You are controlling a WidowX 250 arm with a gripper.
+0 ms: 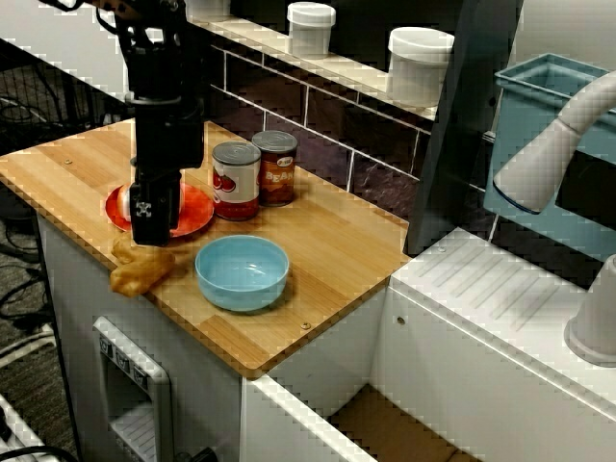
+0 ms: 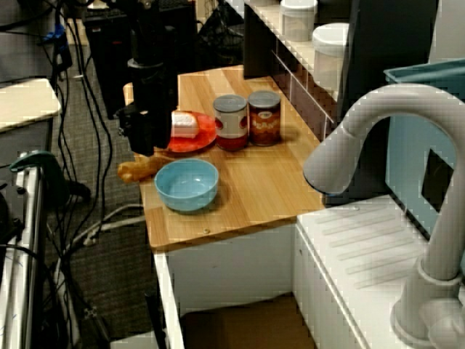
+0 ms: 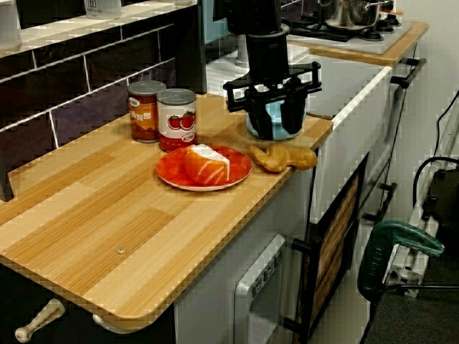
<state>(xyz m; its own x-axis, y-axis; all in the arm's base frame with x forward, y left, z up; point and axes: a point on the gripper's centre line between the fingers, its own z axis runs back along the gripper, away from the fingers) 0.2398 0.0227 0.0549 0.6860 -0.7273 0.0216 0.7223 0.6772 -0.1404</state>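
The gripper (image 3: 278, 130) hung, jaws spread and empty, just above the golden-brown pastry (image 3: 282, 158) at the desk (image 3: 107, 215) edge; in the side view it screened most of the blue bowl (image 1: 243, 272).

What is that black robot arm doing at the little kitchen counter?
The gripper hangs open just above a golden piece of bread at the edge of the wooden counter, holding nothing. Next to it sit a blue bowl and a red plate with a slice of salmon on it. Two cans stand behind those.
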